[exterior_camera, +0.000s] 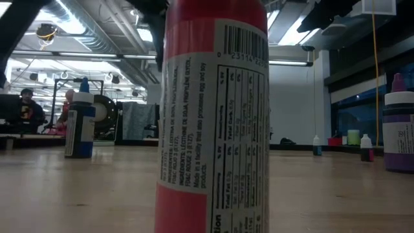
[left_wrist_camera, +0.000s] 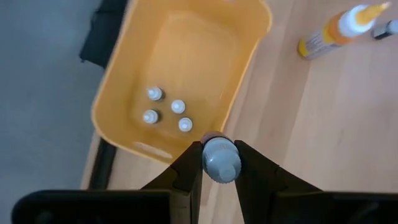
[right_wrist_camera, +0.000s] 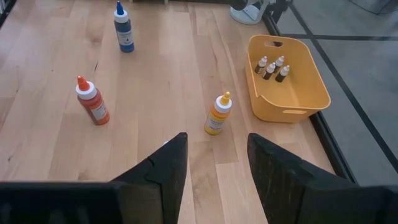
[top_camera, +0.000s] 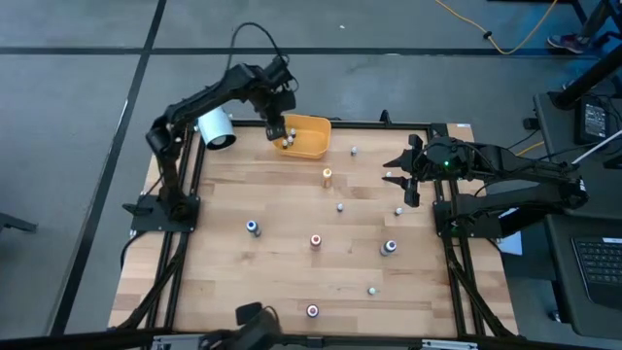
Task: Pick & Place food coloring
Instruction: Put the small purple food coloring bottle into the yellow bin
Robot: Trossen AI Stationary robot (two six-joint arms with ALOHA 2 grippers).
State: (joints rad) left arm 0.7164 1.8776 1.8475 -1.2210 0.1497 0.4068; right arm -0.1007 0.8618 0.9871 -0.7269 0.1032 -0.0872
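The left gripper (left_wrist_camera: 221, 163) is pinching a grey-capped food coloring bottle (left_wrist_camera: 221, 160) right over the near rim of the yellow bin (left_wrist_camera: 118, 93), probably lined up to drop it in with the four little bottles (left_wrist_camera: 166, 111) already sitting inside. The right gripper (right_wrist_camera: 217, 163) hangs with its fingers spread and empty over the table's right side, facing the orange bottle (right_wrist_camera: 218, 115). I'd guess that's its next grab, since plenty more bottles are scattered on the wooden table (top_camera: 282, 272)

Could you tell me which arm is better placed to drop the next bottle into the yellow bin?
Left. Its hand already grips a small grey-capped bottle at the rim of the yellow plastic bin, where four bottles lie. The right hand is open, empty and farther away.
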